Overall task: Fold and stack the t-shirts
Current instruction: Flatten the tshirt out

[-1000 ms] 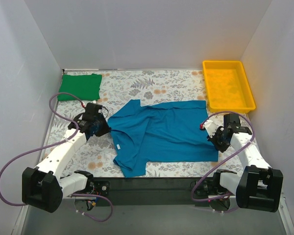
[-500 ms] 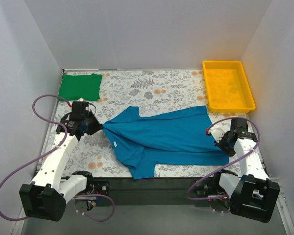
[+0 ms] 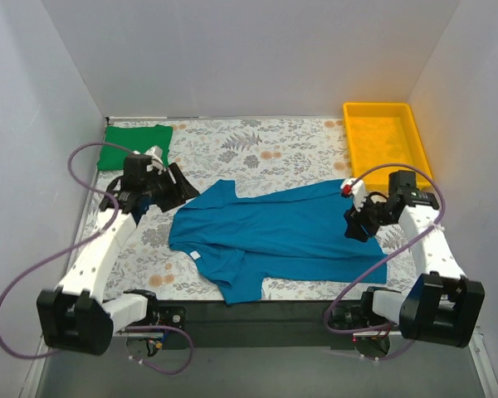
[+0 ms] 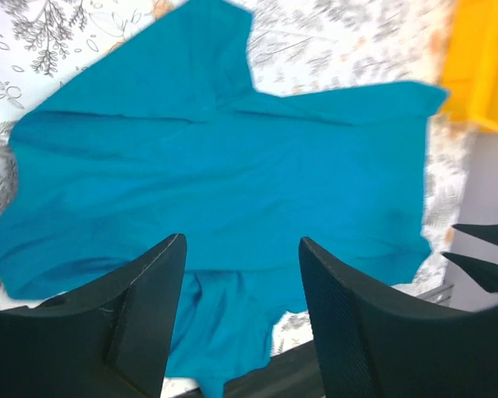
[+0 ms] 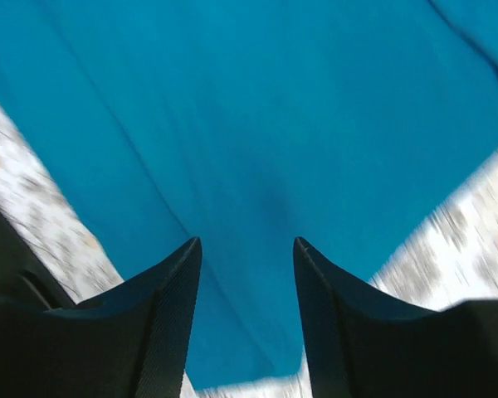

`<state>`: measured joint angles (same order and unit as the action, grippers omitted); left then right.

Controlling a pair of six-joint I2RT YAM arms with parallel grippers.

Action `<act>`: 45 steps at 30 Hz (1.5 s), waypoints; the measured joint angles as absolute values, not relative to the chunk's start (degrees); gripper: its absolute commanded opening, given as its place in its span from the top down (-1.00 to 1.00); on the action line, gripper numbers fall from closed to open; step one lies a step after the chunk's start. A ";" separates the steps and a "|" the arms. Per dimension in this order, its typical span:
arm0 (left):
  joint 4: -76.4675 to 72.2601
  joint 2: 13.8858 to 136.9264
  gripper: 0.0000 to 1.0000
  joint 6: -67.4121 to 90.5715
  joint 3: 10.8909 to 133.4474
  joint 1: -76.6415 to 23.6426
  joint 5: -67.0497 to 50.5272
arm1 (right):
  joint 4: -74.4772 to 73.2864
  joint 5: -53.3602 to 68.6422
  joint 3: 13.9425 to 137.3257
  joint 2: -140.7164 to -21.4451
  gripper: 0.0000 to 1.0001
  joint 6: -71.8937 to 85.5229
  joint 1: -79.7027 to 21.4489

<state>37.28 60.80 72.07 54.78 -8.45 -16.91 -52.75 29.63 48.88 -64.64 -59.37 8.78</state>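
Two shirts lie on the table [image 3: 257, 145]: the teal shirt [image 3: 274, 236] spread out in the centre, the green shirt [image 3: 135, 146] folded at 10 o'clock. The left gripper [image 4: 241, 242] at 9 o'clock and the right gripper [image 5: 246, 242] at 3 o'clock are both spread and hold nothing.

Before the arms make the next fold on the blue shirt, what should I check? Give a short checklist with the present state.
1. Left gripper open and empty: ok.
2. Right gripper open and empty: ok.
3. Teal t-shirt lying flat and smooth: not ok, creased, near part bunched.
4. Green t-shirt folded, out of the way at far left: ok.
5. Teal t-shirt apart from yellow tray: cannot tell.
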 measured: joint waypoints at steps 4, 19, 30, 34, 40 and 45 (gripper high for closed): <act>31.55 75.92 0.06 69.65 54.89 -10.44 -18.24 | -50.37 42.48 50.68 -72.99 -0.13 -53.65 1.34; 20.78 90.76 0.17 69.41 55.11 -20.27 -9.15 | -43.66 52.66 49.76 -80.62 -0.08 -46.78 -1.15; 19.86 99.83 0.17 61.45 61.32 -21.54 -7.81 | -43.20 52.66 49.76 -80.62 -0.08 -46.39 -1.08; 20.78 102.50 0.17 59.00 63.90 -22.61 -6.90 | -43.09 52.66 49.76 -80.75 -0.08 -46.26 -1.08; 21.80 104.79 0.17 57.14 65.78 -23.73 -4.45 | -43.07 52.62 49.76 -81.10 -0.08 -46.19 -1.08; 22.70 105.30 0.20 56.29 67.29 -24.69 -2.11 | -43.07 52.62 49.76 -81.12 -0.08 -46.00 -1.08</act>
